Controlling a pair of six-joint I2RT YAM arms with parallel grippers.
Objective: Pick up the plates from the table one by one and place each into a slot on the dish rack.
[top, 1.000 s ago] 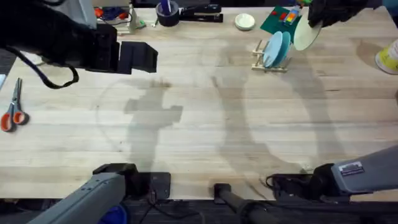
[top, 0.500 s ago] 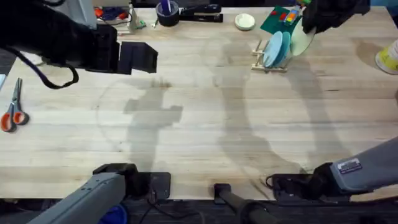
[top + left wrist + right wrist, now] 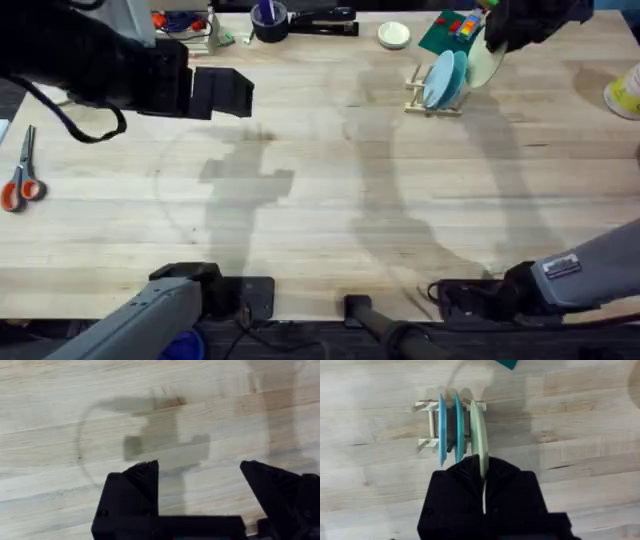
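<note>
Three plates stand on edge at the dish rack (image 3: 451, 422), counted across it: two blue plates (image 3: 441, 427) already sitting between the wooden pegs, and one cream plate (image 3: 479, 437) just beside them at the rack's outer end, pinched at its rim by the right gripper (image 3: 483, 471), whose two black fingers are clamped together on it. From above, the rack (image 3: 425, 98) sits at the far right of the bench (image 3: 320, 210), the cream plate (image 3: 487, 62) just to the right of the blue pair with the right gripper (image 3: 500, 38) over it. The left gripper (image 3: 199, 472) hangs above bare wood on the far left side, its two fingers spread well apart and holding nothing. One pair of orange-handled scissors (image 3: 20, 175) lies at the bench's left edge, and one small white bowl (image 3: 394, 35) sits behind the rack.
</note>
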